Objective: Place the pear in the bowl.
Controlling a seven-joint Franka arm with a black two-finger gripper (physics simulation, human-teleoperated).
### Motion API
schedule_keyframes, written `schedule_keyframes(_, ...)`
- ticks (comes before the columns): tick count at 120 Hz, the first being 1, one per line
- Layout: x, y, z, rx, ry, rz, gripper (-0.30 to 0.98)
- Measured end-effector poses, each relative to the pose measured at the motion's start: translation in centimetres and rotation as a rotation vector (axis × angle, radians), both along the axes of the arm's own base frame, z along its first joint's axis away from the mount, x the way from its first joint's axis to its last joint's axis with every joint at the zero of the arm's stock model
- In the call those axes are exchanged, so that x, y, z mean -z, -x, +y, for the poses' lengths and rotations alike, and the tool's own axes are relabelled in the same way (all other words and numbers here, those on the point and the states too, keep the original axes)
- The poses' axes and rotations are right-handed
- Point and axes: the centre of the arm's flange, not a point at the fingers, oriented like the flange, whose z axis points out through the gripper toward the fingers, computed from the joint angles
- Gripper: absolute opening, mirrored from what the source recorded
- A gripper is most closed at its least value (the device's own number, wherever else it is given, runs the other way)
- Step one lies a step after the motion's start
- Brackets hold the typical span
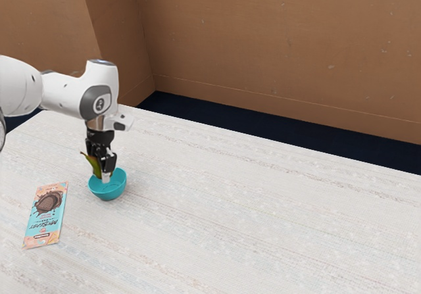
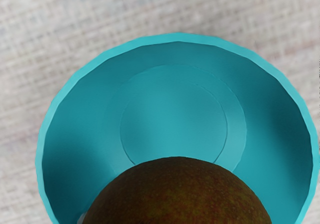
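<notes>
My gripper [image 1: 105, 174] is at the teal bowl [image 1: 107, 190], fingertips low over its opening, shut on the green and reddish pear [image 1: 97, 168]. The pear leans, its stem toward the exterior view's left, and one finger covers part of it. Seen from the hand, the rounded brown-red pear [image 2: 177, 194] overlaps part of the bowl [image 2: 175, 101], whose inner floor shows beside it. Whether the pear touches the bowl cannot be told.
A flat chocolate package [image 1: 46, 215], pink and light blue, lies on the whitish table [image 1: 250, 208] near the bowl, toward the exterior view's left and front. Brown walls [image 1: 276, 44] stand beyond the table's far edge.
</notes>
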Motion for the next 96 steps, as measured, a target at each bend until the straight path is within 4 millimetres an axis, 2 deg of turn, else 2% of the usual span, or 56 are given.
schedule_keyframes(13,0.5,0.0,-0.2,0.011,0.004,0.005,0.18)
schedule_keyframes(34,0.8,0.0,-0.3,0.021,0.021,0.01,0.44)
schedule_keyframes(56,0.4,-0.2,-0.9,0.043,0.032,0.01,0.58)
schedule_keyframes(60,-0.6,-0.6,-1.7,0.058,0.034,-0.008,0.6)
schedule_keyframes(66,-3.5,-1.1,-3.6,0.091,0.04,-0.054,0.62)
schedule_keyframes(79,-13.5,-1.3,-10.0,0.176,0.066,-0.198,0.64)
schedule_keyframes(85,-17.2,-1.0,-12.8,0.205,0.08,-0.248,0.65)
schedule_keyframes(90,-19.4,-0.7,-15.0,0.223,0.093,-0.273,0.66)
schedule_keyframes(96,-20.8,-0.2,-16.5,0.227,0.105,-0.28,0.66)
